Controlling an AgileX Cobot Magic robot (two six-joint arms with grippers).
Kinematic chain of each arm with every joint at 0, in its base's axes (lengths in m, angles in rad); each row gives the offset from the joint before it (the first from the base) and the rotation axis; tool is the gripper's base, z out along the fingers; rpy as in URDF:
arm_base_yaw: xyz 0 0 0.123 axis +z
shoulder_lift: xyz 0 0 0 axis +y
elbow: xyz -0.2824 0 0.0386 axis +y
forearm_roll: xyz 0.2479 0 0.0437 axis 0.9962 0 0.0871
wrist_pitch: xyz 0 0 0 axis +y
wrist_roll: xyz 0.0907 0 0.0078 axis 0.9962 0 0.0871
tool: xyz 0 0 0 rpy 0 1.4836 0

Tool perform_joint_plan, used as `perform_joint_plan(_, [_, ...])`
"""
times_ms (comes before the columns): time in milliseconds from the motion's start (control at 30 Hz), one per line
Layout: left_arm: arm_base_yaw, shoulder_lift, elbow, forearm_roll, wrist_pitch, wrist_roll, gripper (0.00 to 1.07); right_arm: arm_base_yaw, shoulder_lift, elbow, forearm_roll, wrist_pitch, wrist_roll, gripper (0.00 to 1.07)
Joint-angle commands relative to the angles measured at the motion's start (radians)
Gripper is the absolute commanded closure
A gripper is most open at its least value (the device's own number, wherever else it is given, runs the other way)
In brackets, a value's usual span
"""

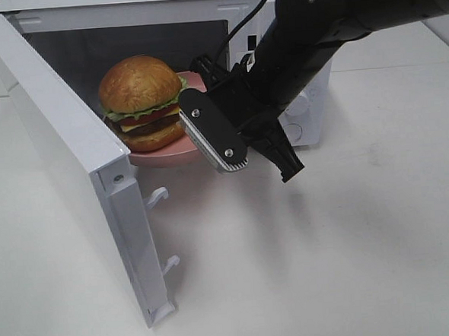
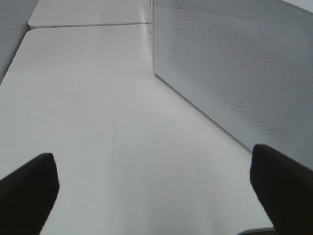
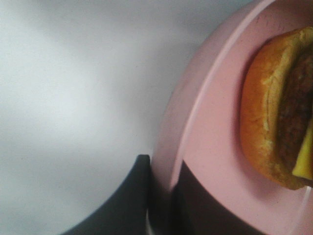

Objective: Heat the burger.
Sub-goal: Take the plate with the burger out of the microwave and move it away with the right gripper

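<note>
The burger (image 1: 143, 103) sits on a pink plate (image 1: 166, 152) at the mouth of an open microwave (image 1: 298, 125), just beyond the right gripper (image 1: 262, 162), whose fingers reach the plate's near rim. In the right wrist view, the plate's rim (image 3: 186, 147) passes between two dark fingers (image 3: 132, 196), one on the outer side of the rim and one over the plate's inner face; the jaws stand narrow, closed on that rim. The burger's bottom bun (image 3: 264, 132) lies farther in on the plate, apart from the fingers, with patty and a corner of yellow cheese showing.

Beside the gripper, on the side away from the microwave's control panel, the door (image 1: 80, 169) is swung fully out, its edge and two latch hooks facing the arm. The plate overhangs the cavity's front lip, partly inside and partly out. Toward the camera from the gripper, the white table (image 1: 330, 268) stretches bare, giving the arm open room behind and to its outer side; the door hems it in on the other.

The left gripper (image 2: 156, 196) does not show in the high view. Its wrist camera shows two dark fingertips (image 2: 29, 188) spread wide with nothing between them, hanging over the table alongside the outer face of the microwave's open door, which runs close by one fingertip.
</note>
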Motion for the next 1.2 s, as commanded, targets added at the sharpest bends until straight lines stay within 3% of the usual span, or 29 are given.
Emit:
perform_joint_plan(33, [0.002,-0.007,0.003,-0.004,-0.003,0.002,0.07,-0.001,-0.079,0.056,0.012,-0.062,-0.01,1.07])
perform_joint_plan(1200, [0.002,-0.007,0.003,-0.004,-0.003,0.002,0.07,-0.001,-0.614,0.555,-0.026,-0.1,0.104,1.07])
